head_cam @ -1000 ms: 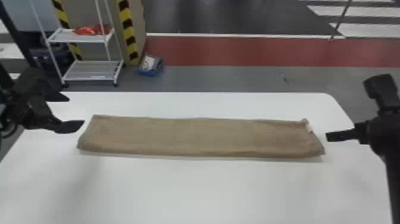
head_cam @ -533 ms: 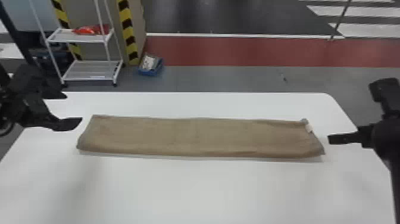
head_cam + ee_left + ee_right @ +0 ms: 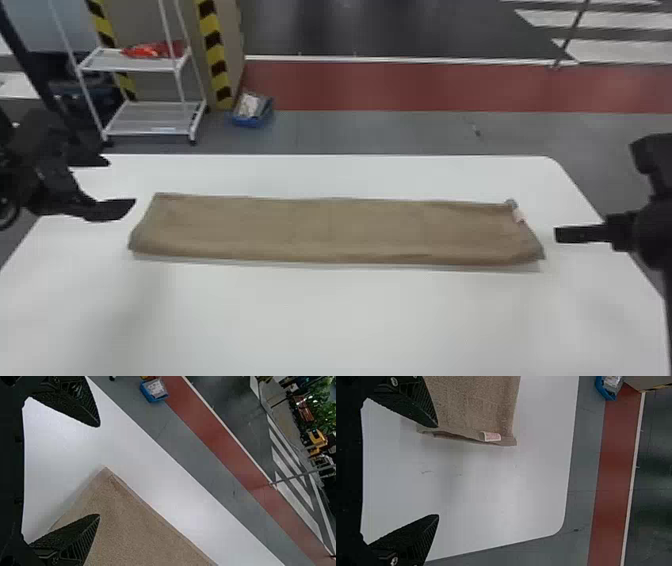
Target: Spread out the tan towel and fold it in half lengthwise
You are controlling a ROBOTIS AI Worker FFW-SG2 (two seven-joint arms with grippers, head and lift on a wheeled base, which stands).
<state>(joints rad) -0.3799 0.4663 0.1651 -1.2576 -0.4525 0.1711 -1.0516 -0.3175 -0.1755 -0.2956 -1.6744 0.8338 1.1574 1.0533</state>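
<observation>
The tan towel (image 3: 330, 230) lies flat on the white table as a long narrow band running left to right, with a small pale tag at its right end. Left of the towel's left end is my left gripper (image 3: 122, 184), its fingers spread and holding nothing. In the left wrist view, a corner of the towel (image 3: 123, 514) lies beyond the open left gripper (image 3: 99, 471). My right gripper (image 3: 557, 235) is just off the towel's right end. The right wrist view has the right gripper (image 3: 438, 471) open, with the tagged end of the towel (image 3: 474, 403) near one finger.
The white table (image 3: 340, 320) extends in front of and behind the towel. Past its far edge, a white wire shelf (image 3: 150, 120) and a blue bin (image 3: 252, 110) stand on the floor at the back left.
The left gripper has hardly moved. The right gripper has shifted slightly right. The towel lies as before.
</observation>
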